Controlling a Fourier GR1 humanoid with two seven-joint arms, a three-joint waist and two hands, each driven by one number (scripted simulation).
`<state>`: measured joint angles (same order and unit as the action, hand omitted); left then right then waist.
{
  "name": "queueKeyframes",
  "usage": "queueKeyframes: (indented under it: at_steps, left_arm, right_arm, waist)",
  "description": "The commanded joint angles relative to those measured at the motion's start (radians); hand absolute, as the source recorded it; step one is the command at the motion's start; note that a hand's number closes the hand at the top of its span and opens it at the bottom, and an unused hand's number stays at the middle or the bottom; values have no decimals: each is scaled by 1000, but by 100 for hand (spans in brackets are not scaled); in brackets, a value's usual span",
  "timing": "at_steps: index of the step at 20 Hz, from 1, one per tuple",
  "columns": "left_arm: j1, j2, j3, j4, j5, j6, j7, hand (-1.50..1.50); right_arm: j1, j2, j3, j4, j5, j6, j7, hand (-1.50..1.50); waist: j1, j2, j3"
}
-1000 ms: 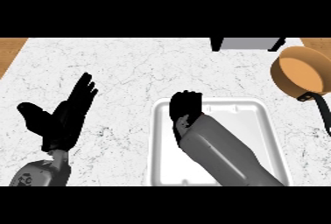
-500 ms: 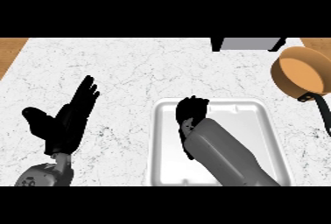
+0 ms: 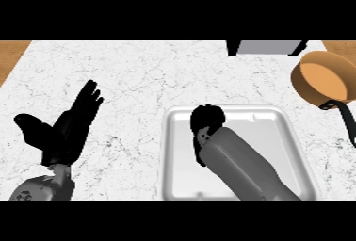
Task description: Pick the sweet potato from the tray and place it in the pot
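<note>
From the head view I see one white marbled desk (image 3: 160,80) carrying one smooth, rounded-corner white tray (image 3: 288,141) and one round copper pot (image 3: 325,77) with a dark handle. My right robot hand (image 3: 207,120) is curled shut inside the tray; the sweet potato is not visible, so I cannot tell whether it holds it. My left robot hand (image 3: 66,129) rests open at left, fingers straight.

Right hand (image 3: 207,117) curls over tray (image 3: 278,123), hiding its contents.

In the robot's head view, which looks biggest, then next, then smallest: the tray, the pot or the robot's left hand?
1. Tray: clearly the biggest.
2. and 3. Left hand and pot: they look about alike. The pot is cut off at the edge and the hand may sit nearer the camera, so I won't rank them.
</note>
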<state>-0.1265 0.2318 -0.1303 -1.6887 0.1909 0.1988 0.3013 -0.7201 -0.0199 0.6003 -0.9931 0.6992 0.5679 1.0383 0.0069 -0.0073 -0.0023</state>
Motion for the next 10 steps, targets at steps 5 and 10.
queueKeyframes:
  at_steps: [5, 10]
  left_arm:
    - [-103, -30, 47, 83, -18, -24, 20, 0]
    - [-58, -91, -7, 44, -79, 16, 15, 0]
  right_arm:
    - [37, 19, 12, 39, 104, -59, -56, 150]
    - [81, 18, -1, -101, 127, -34, -26, 150]
  waist:
    - [-5, 9, 2]
    - [-12, 5, 2]
